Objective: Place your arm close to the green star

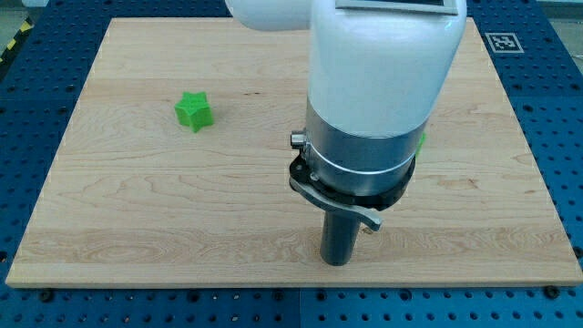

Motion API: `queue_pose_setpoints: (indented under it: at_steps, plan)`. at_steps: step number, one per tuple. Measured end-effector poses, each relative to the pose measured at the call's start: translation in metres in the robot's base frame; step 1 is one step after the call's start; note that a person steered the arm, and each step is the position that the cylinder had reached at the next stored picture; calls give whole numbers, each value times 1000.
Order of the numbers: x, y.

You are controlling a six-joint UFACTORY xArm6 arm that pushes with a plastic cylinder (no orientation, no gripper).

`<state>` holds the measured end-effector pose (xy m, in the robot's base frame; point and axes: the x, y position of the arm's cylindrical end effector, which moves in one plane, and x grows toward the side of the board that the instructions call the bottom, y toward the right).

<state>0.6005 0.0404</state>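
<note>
The green star (pixel 194 110) lies on the wooden board (pixel 137 210) in the view's upper left. My tip (pixel 337 262) rests on the board near the view's bottom middle, well to the right of and below the star, with bare board between them. The white and grey arm body (pixel 378 82) hangs over the middle of the view and hides the board behind it. A sliver of a second green block (pixel 423 139) shows at the arm's right edge; its shape is hidden.
The board is bordered by a blue perforated table (pixel 36 82) on all sides. A black-and-white marker tag (pixel 504 42) sits off the board's top right corner.
</note>
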Motion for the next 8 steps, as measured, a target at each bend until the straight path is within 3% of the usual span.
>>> queue_pose_setpoints:
  at_steps: [1,2,4,5,7,8]
  plan:
    - [0,-3]
    - [1,-48]
    - [-73,-141]
    - [-111,-152]
    - [-127,-147]
    - [-165,-130]
